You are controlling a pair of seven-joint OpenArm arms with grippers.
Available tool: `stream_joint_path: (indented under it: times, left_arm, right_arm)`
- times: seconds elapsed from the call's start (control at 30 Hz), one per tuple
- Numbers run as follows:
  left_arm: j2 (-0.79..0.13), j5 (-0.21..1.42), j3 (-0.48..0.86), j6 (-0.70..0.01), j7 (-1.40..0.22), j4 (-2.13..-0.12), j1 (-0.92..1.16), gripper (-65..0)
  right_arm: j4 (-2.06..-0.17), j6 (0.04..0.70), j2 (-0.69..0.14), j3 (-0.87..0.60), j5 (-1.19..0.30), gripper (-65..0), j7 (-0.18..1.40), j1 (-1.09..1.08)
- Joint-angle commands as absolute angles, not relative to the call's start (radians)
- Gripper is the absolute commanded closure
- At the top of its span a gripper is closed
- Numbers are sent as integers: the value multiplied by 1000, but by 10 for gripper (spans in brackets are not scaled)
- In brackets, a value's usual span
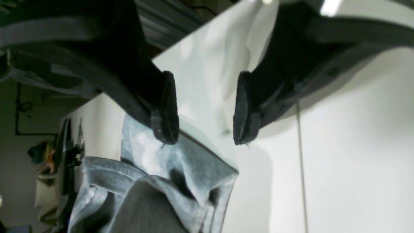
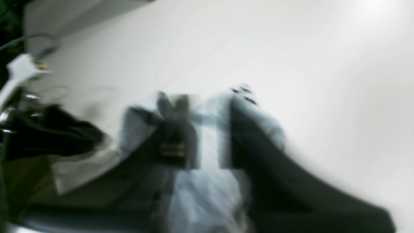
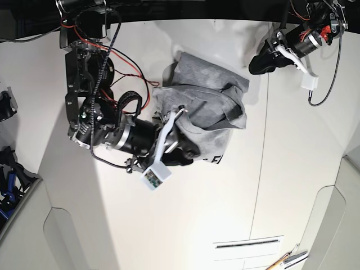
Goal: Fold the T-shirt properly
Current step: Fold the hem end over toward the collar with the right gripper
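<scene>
Right gripper (image 3: 188, 147) is open and empty above the bunched T-shirt (image 3: 205, 104) (no clear long axis); left gripper (image 1: 205, 108) gapes empty.

1. The crumpled T-shirt (image 3: 205, 107) fills the upper centre of the base view, blocking passage across the table (image 3: 185, 225).
2. The right gripper (image 3: 188, 149) and its arm crowd the shirt's lower-left edge.
3. Bare tabletop lies open below and at right.
</scene>
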State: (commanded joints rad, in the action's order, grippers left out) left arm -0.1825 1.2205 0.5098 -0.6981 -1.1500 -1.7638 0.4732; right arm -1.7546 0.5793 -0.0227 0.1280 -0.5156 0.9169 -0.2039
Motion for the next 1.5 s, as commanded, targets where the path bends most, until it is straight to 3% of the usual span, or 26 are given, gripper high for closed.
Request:
stream_joint_path:
  times: [0.2,0.3,0.47,0.63,0.8,0.87,1.0,1.03,1.17,1.33,1.5]
  left_arm:
    - [-180,1235,468,-698,-1149,-1764,513,-283]
    - [-180,1229,386,-698,-1148,-1764,513,-283]
    - [-180,1116,286,-698,-1084,-1764,513,-283]
    - [-180,1103,277,-698,-1058,-1764,513,-283]
    - [-181,1084,277,-698,-1058,-1764,513,-283]
    - [-180,1088,277,-698,-1058,-1764,513,-283]
    - [-180,1097,277,-698,-1054,-1764,513,-283]
    - [-180,1111,277,-698,-1054,-1764,513,-251]
    - [-180,1129,277,-698,-1055,-1764,513,-16]
    - [-180,1129,290,-698,-1059,-1764,513,0]
    - [-181,1148,440,-698,-1100,-1764,516,0]
  right_arm:
    - [-1514,581,-38,149,-526,0,915,-202]
    - [-1428,599,-38,194,-614,0,921,-192]
    - [-1470,603,-38,307,-691,0,964,-132]
    - [-1586,603,-38,367,-726,0,1021,-105]
    - [-1675,602,-38,368,-725,0,966,-117]
    - [-1678,601,-34,365,-688,0,913,-131]
    - [-1672,578,-30,364,-474,0,762,-167]
    - [-1657,576,-29,364,-446,0,747,-178]
    - [-1517,572,32,364,-395,0,709,-251]
    - [-1268,588,150,379,-389,0,704,-333]
    - [-1168,591,152,534,-395,0,730,-320]
